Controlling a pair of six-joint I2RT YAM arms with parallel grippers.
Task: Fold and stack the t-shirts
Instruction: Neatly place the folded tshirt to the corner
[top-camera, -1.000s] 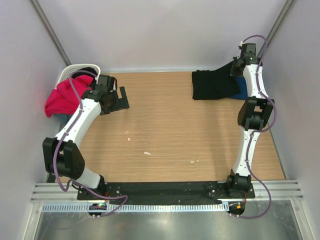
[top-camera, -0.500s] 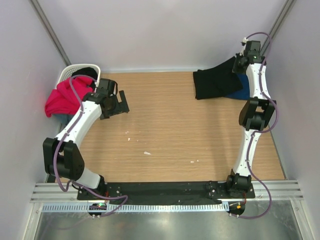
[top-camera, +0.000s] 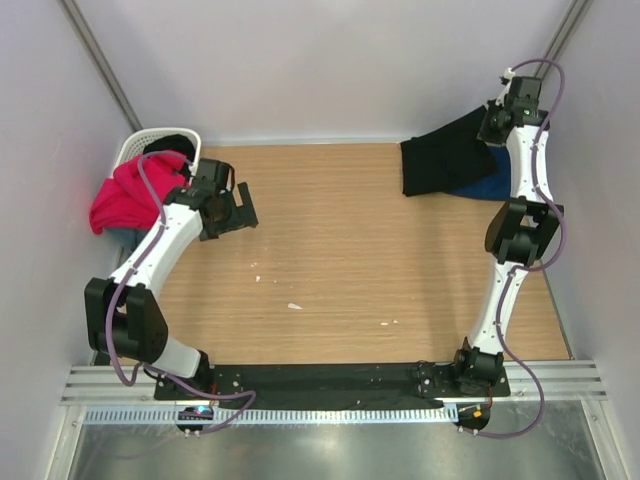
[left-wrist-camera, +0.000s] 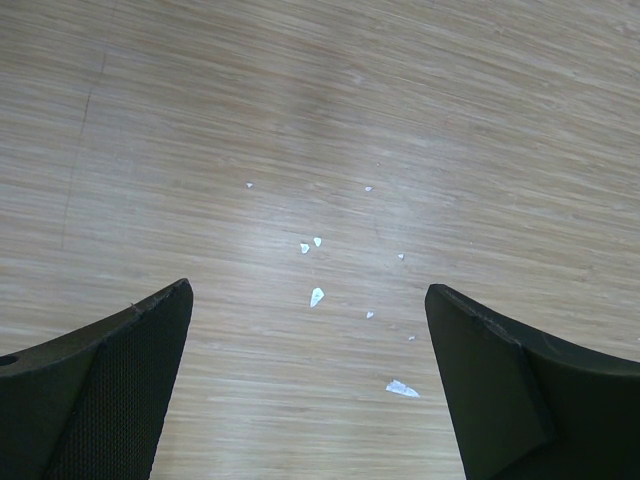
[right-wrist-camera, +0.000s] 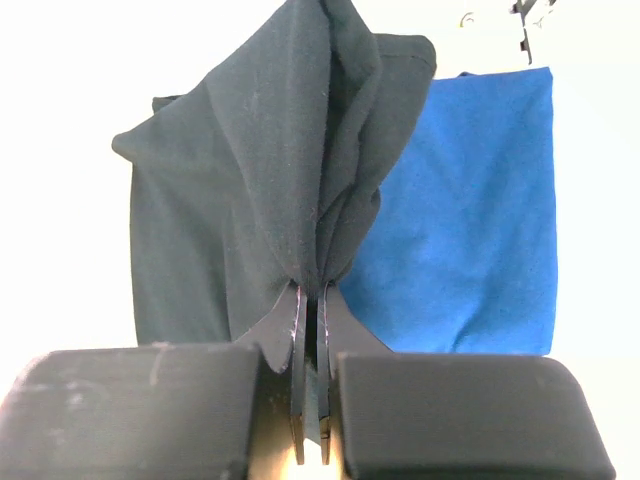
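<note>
Upper right, the black t-shirt (top-camera: 445, 165) hangs from the clenched right gripper (right-wrist-camera: 310, 295), the pinch visible only wrist-side; the left gripper (left-wrist-camera: 308, 290) gapes.

White-walled lab enclosure (top-camera: 300, 70), wooden table (top-camera: 340, 250)

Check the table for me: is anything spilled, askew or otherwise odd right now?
Small white flecks lie scattered on the wooden table, mid-table, like debris. The magenta-red cloth t-shirt spills over the rim of the white plastic lattice basket at far left. Nothing looks damaged.
</note>
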